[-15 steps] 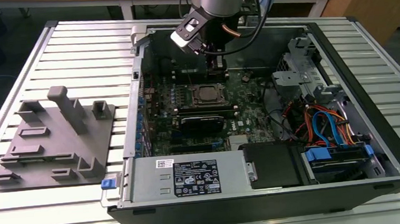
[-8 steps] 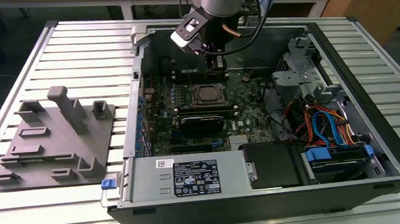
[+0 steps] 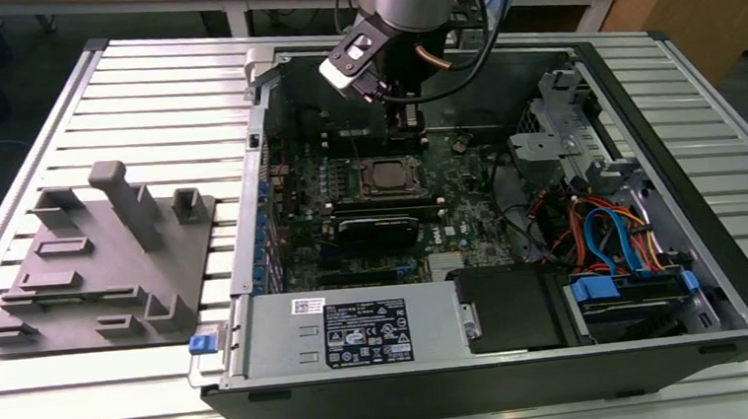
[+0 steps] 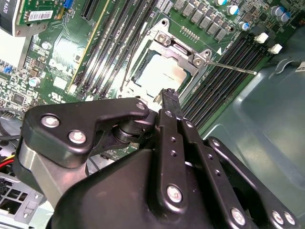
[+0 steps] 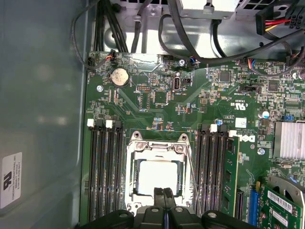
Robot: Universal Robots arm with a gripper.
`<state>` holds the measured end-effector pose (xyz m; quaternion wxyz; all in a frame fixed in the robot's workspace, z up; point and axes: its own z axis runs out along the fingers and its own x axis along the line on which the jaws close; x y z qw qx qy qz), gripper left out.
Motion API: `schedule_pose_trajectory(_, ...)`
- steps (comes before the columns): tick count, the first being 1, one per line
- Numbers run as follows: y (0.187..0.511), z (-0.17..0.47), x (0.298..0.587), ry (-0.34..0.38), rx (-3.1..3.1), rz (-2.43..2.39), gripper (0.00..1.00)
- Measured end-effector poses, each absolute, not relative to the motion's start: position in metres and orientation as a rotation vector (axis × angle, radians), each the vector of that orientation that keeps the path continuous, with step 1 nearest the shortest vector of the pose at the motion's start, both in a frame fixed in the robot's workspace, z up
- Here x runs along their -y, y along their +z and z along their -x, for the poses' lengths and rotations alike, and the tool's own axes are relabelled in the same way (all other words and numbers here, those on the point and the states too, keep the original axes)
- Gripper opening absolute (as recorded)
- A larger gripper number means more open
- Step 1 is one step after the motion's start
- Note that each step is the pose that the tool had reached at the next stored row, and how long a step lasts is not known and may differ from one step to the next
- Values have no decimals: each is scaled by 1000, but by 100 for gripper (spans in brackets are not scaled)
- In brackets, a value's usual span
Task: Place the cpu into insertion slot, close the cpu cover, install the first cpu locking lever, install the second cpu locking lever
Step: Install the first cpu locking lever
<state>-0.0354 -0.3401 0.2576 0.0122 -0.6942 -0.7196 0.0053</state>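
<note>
The black end effector [image 5: 164, 193], fingertips [image 5: 159, 196] pressed together and empty, is being held above the dull silver-grey square cpu [image 5: 155, 176]. The cpu is seated in the silver-rimmed insertion slot [image 3: 363, 181] under the thin silver cpu cover [image 5: 157, 145], at 12 o'clock from the black rectangular card [image 3: 376, 231] in the exterior view. The thin wire lever [image 5: 192, 176] could be missed and the green circuit board [image 5: 157, 102] scraped. The lever's latch end is being hidden.
</note>
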Motion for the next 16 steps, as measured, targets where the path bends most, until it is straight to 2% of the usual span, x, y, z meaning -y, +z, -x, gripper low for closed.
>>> schedule_pose_trajectory(16,258,35,340,17,2252,2155,11)
